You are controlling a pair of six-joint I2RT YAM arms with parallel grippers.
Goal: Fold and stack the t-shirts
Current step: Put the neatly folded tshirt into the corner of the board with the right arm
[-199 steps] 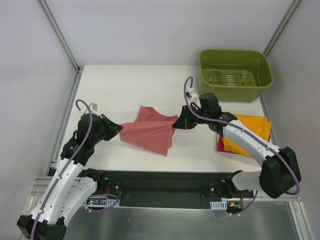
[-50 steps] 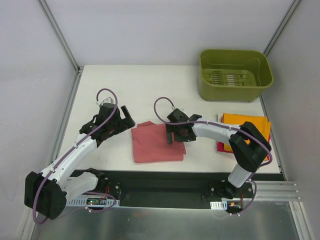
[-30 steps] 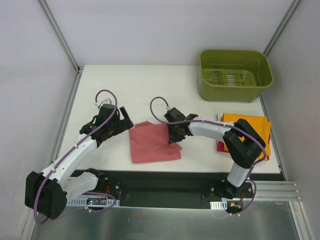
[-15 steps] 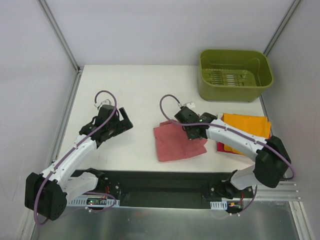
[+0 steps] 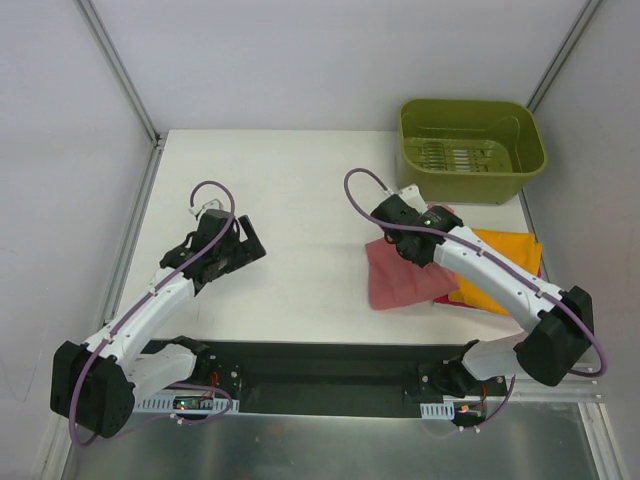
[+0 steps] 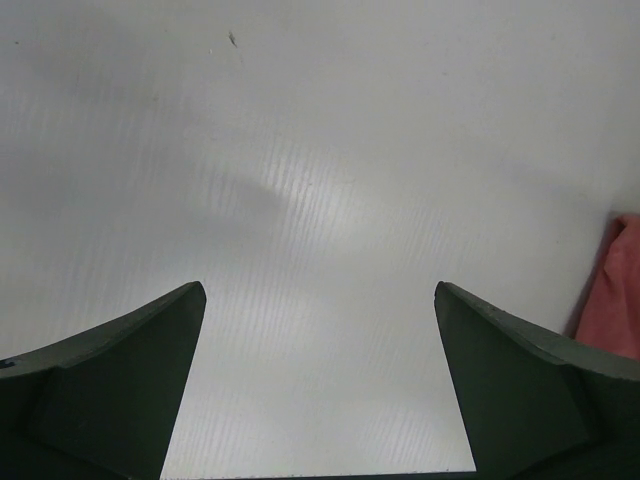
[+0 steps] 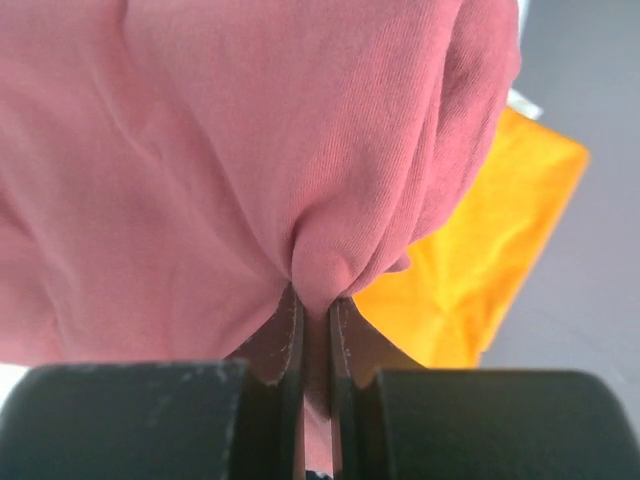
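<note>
Presently the folded salmon t-shirt point(image 5: 398, 285) hangs from the raised right claw, right of centre. Its right edge laps over the left edge of the orange t-shirt point(image 5: 505, 255), which rests on the magenta t-shirt point(image 5: 441, 297). The right claw point(image 5: 417, 250) is pressed together on a pinch of salmon cloth at the far side of the fold. The stack lies directly to that claw's right, so the coming move is judged a short rightward carry. The left claw point(image 5: 243, 243), spread wide over bare table, stands well apart to the left, so the right arm is nearer.

Tabletop point(image 5: 300, 190) centre lies open; green tub point(image 5: 455, 185) and t-shirts point(image 5: 400, 282) crowd the right.
</note>
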